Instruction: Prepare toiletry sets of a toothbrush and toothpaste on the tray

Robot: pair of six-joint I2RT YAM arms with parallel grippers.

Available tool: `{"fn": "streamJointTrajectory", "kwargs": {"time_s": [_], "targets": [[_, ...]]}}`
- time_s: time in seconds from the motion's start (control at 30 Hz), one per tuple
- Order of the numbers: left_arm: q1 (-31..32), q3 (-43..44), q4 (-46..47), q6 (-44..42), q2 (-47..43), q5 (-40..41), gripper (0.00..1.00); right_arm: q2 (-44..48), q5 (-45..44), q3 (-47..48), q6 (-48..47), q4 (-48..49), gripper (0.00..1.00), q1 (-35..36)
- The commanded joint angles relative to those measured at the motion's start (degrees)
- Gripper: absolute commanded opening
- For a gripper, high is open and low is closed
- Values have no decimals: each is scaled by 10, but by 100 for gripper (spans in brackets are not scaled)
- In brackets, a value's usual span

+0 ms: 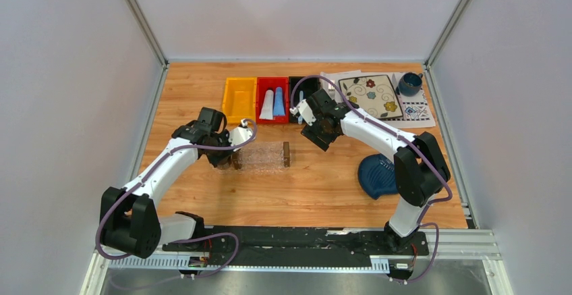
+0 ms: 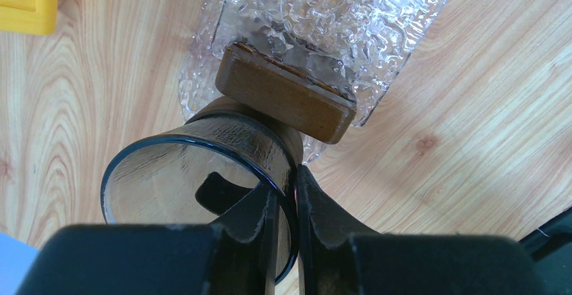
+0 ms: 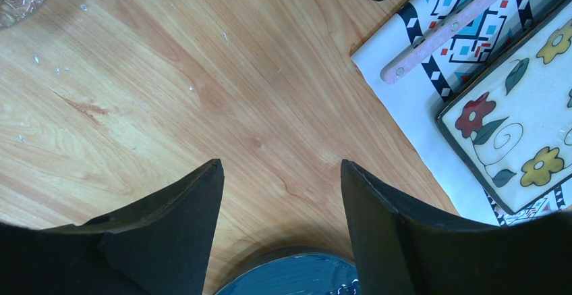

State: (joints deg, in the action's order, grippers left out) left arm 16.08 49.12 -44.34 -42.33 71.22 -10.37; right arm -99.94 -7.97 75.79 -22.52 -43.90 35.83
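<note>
From above, the left tool is seen at the left end of the tray, but what it holds cannot be made out. Its own wrist view shows it clamped on the rim of a clear glass right by the tray's brown block. The toothpaste, two tubes, is seen only from above, lying in the red bin. The right tool is shown spread apart over the wooden surface, near the floral plate.
</note>
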Motion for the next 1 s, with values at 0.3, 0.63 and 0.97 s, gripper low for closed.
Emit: {"fn": "streamJointTrajectory", "kwargs": {"time_s": [0.3, 0.63, 0.97], "targets": [[2, 4, -9, -3, -13, 27, 23, 12, -7, 0, -4, 2, 69, 4], [2, 19, -17, -1, -16, 34, 36, 12, -9, 1, -4, 2, 68, 6], [2, 45, -29, 6, -32, 29, 43, 12, -11, 0, -4, 2, 68, 7]]}}
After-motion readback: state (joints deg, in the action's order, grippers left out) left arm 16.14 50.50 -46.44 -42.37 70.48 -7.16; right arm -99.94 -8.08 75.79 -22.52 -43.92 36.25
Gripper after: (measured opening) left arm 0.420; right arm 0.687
